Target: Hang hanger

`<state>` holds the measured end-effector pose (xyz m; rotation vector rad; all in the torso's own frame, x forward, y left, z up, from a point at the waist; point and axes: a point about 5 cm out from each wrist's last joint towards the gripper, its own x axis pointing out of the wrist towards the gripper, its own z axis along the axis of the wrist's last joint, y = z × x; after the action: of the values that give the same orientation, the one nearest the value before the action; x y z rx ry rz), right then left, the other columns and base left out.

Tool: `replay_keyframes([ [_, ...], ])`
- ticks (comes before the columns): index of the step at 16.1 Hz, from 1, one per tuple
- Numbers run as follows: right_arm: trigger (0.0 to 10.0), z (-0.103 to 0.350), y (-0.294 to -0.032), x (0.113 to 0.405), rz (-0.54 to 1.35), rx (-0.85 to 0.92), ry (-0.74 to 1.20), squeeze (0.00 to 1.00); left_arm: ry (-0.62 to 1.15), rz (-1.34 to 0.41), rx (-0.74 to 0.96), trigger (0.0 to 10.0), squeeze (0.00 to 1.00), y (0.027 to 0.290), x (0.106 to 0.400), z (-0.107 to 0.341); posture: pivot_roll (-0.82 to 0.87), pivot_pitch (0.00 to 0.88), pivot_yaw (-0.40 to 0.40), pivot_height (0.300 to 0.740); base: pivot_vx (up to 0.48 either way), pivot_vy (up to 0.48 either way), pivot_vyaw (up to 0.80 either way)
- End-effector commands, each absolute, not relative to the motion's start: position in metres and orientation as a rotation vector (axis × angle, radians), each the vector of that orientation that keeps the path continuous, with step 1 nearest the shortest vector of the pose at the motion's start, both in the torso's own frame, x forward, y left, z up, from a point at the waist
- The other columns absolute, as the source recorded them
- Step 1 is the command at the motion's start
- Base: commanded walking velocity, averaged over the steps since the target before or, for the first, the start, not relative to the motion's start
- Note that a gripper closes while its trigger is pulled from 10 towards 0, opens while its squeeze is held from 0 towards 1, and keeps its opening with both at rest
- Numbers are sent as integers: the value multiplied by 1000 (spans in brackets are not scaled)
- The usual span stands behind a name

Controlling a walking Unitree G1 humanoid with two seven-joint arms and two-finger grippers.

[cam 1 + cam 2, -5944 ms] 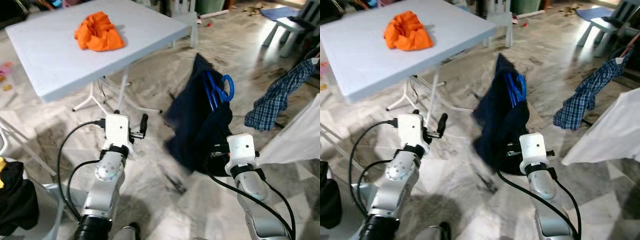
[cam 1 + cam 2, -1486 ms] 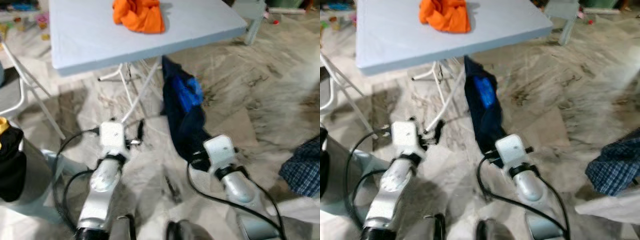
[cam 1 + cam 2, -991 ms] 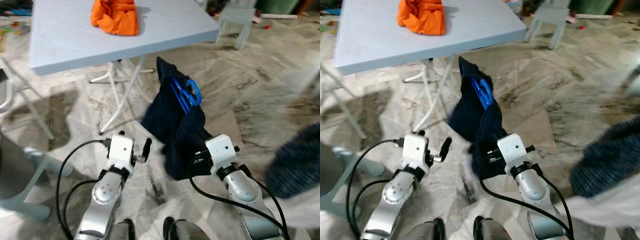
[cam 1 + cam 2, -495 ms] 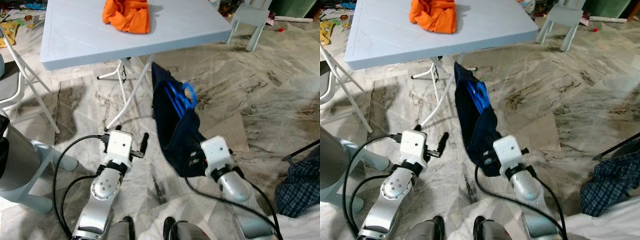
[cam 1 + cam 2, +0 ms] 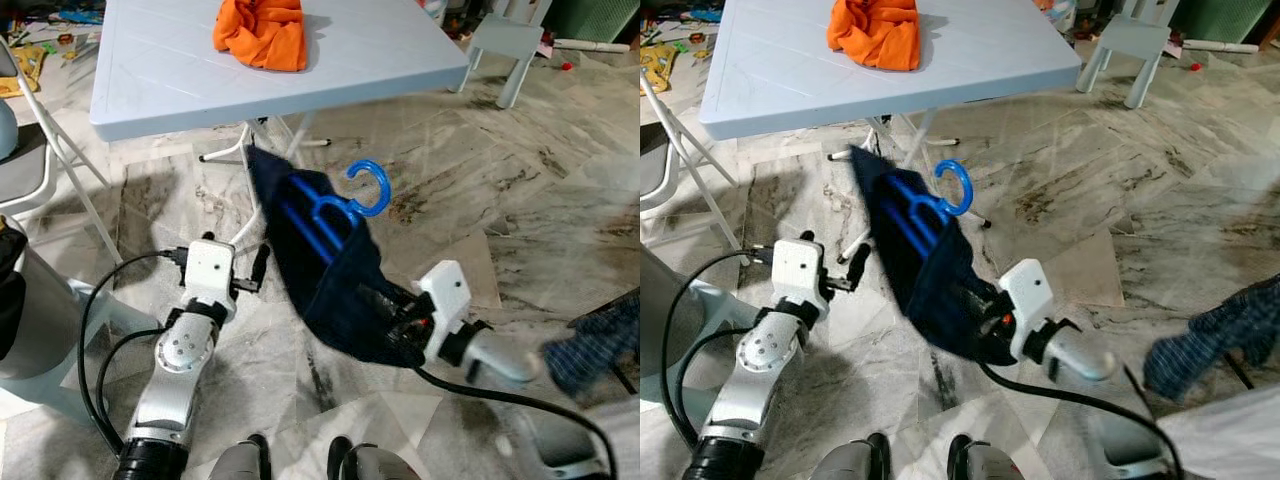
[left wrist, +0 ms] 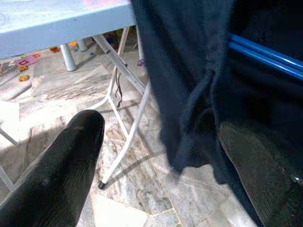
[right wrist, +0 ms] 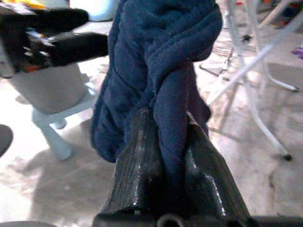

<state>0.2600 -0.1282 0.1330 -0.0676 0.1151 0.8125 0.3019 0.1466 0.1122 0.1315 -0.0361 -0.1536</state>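
A dark navy garment (image 5: 330,275) on a blue hanger (image 5: 362,190) is held up over the marble floor, tilted toward my left. My right gripper (image 7: 173,156) is shut on a bunched fold at the garment's lower end, and its fingers (image 7: 142,161) press the cloth from both sides. In the eye view only the right gripper's fingers are buried in the fabric. My left gripper (image 5: 258,268) is open, beside the garment's left edge. In the left wrist view the cloth (image 6: 199,75) and the hanger's blue bars (image 6: 265,52) hang just beyond its fingertips (image 6: 61,165).
A light blue folding table (image 5: 160,70) with an orange cloth (image 5: 262,30) stands just behind the garment, its white legs (image 5: 250,165) near my left gripper. A grey stand (image 5: 45,310) is at the left, a white stool (image 5: 510,40) far right, plaid cloth (image 5: 600,345) at the right edge.
My right gripper has turned, tipping the garment and hanger leftward toward the left gripper. The hanger hook now stands clear of the cloth. The left arm has barely moved.
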Motion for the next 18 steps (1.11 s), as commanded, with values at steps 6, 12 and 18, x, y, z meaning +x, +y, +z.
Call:
replay_keyframes([
  [6,10000,151,-129,229,1093,-1,188,0,-42,-215,90,9882,0,134,302,101,-63,188,-31,740,0,0,0],
  [12,10000,156,-133,232,1105,-61,223,0,5,-192,84,2314,0,138,295,87,-74,216,-40,740,0,0,0],
  [18,10000,157,-129,231,1112,-72,215,0,6,-196,77,0,0,134,298,87,-77,217,-42,740,0,0,0],
])
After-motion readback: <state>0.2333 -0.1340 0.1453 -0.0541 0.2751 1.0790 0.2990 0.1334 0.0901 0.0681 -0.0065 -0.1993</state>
